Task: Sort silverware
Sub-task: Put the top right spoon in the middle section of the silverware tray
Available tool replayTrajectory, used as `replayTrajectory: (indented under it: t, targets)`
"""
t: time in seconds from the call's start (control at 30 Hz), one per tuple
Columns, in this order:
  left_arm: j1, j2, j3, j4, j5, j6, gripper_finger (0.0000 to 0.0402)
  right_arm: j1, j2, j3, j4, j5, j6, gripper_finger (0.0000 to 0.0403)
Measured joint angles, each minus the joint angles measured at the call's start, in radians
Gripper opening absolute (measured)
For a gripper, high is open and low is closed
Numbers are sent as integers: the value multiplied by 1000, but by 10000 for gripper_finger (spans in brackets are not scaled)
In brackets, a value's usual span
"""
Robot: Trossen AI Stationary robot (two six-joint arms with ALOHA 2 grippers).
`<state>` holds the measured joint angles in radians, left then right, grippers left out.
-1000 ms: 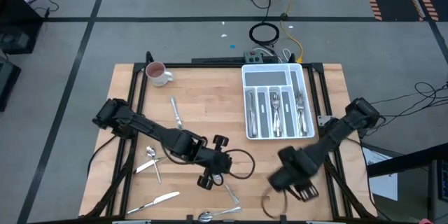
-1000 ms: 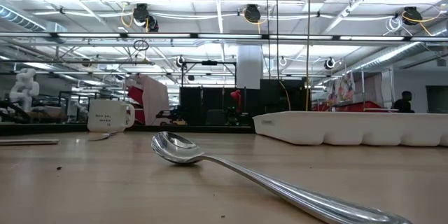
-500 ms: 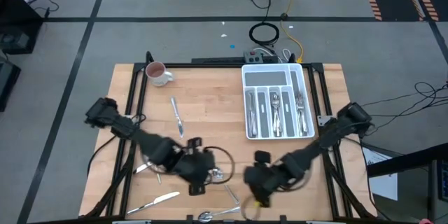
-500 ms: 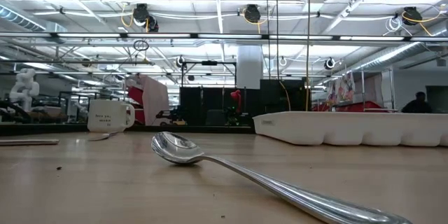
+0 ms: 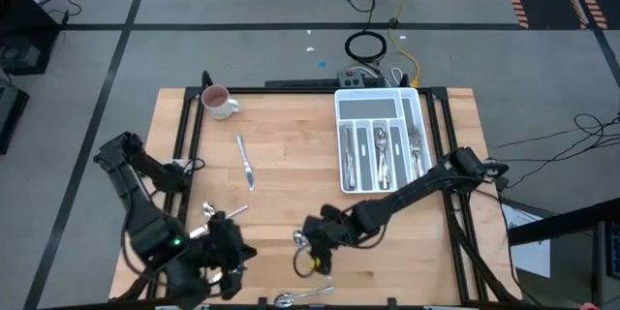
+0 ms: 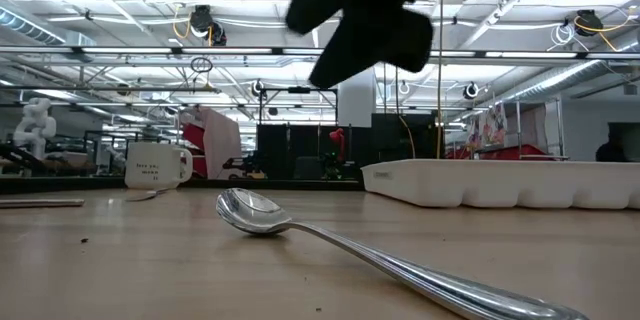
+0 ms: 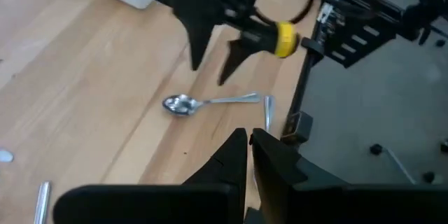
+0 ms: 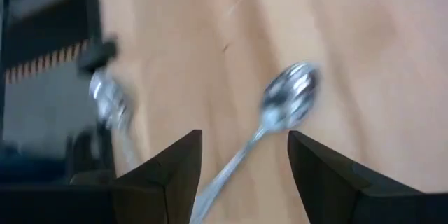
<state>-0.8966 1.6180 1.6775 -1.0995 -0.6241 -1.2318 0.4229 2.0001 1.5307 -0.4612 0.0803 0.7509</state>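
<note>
Lying loose at the counter's [image 5: 291, 170] near edge, the spoon [image 7: 183, 103] should be taken at mid-handle, fingers lowered astride it and closed squarely. The right gripper [image 8: 245, 157] hangs directly above it, fingers released and empty. Since a second ago that arm has swung in from the right edge, while the left gripper [image 7: 249, 150], clenched on nothing, withdrew to the near-left corner.
</note>
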Motion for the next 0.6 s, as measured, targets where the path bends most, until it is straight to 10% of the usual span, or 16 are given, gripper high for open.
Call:
replayTrajectory:
  t: [0.6]
  targets:
    - [-43, 4, 0, -127, -40, -96, 31, -9, 134, 1, 34, -23, 372, 201]
